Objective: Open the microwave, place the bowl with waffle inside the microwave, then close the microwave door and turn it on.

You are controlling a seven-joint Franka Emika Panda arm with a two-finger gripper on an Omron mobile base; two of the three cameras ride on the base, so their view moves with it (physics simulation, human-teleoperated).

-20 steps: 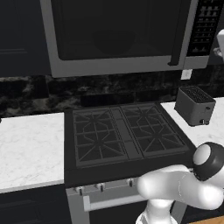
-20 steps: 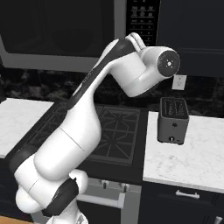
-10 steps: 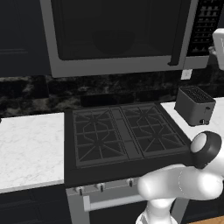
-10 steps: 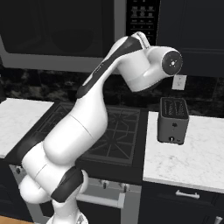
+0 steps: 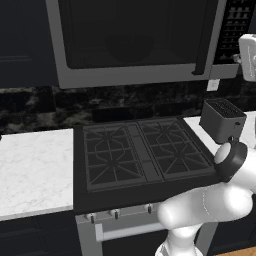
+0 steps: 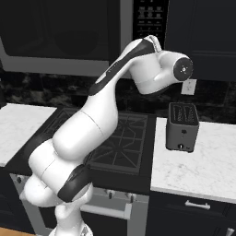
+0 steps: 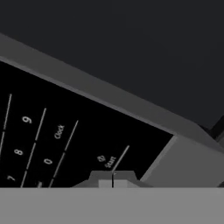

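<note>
With its fingers pressed together, the empty hand (image 7: pixel 112 180) faces the microwave (image 5: pixel 135 42) button panel (image 7: pixel 57 140).

The microwave (image 5: pixel 135 42) hangs above the stove, a wide grey-framed box. The microwave door (image 5: pixel 130 35) is shut, its dark glass panel flush in the frame, with a dark vertical bar handle (image 5: pixel 201 37) at its right edge. Behind the glass a faint round shape shows, too dim to make out. At the right sits the black button panel (image 7: pixel 48 144), with white digits and the words Clock and Start.

Dark cabinets (image 6: pixel 203 37), black stone backsplash (image 5: pixel 30 107), white marble counters (image 5: pixel 32 167).
</note>
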